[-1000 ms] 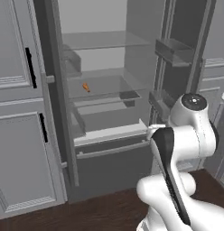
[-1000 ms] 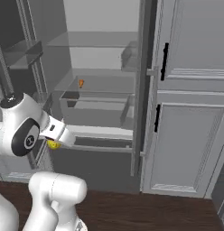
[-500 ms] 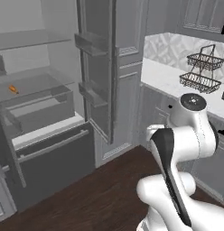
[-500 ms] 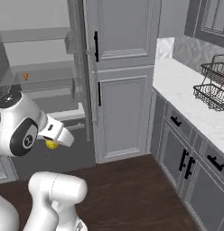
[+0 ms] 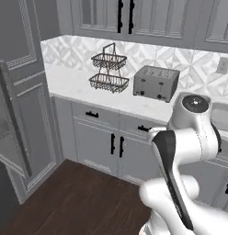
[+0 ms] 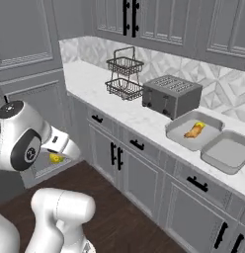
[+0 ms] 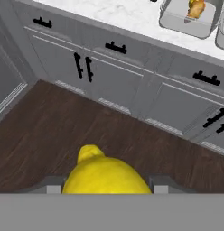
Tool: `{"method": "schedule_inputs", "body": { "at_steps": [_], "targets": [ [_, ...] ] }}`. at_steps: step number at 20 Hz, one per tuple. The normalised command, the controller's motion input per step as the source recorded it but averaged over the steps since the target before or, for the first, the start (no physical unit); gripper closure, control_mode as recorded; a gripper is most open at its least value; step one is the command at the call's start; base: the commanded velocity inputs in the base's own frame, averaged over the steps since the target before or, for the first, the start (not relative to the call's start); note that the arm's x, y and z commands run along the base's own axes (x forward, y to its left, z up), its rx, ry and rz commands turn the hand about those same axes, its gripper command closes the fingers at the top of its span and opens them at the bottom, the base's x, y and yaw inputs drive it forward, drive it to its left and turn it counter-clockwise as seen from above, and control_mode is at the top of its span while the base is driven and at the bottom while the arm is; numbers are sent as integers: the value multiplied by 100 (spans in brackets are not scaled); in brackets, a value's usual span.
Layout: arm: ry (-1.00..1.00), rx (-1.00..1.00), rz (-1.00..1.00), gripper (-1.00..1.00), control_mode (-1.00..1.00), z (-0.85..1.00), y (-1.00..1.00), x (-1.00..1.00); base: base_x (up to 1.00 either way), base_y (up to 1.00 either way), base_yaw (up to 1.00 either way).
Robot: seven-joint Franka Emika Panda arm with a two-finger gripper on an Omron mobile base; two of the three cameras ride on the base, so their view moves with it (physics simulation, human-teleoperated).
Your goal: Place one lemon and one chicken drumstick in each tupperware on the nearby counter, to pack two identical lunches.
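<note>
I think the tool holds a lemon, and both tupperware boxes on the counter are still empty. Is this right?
Not fully. The tool does hold the lemon, but one tupperware on the counter already has a drumstick and something yellow; the other tupperware is empty, as the right base view shows.

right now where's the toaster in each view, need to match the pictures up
Left base view: the toaster stands right of centre in the upper half, on the counter.
Right base view: the toaster sits just right of centre, upper half.
Hand view: the toaster is not in this picture.
Shared landmark: the two-tier wire basket stands immediately left of the toaster in both base views.
</note>
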Motion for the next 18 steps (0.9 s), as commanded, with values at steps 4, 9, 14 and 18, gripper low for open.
{"method": "schedule_inputs", "body": {
  "at_steps": [4,9,14,18],
  "targets": [
    [0,0,0,100,100,0,0,0,0,-76,-74],
    [0,0,0,100,100,0,0,0,8,-43,-75],
    [0,0,0,100,100,0,0,0,57,-21,-53],
    [0,0,0,100,100,0,0,0,82,0,-33]
  ]
}}
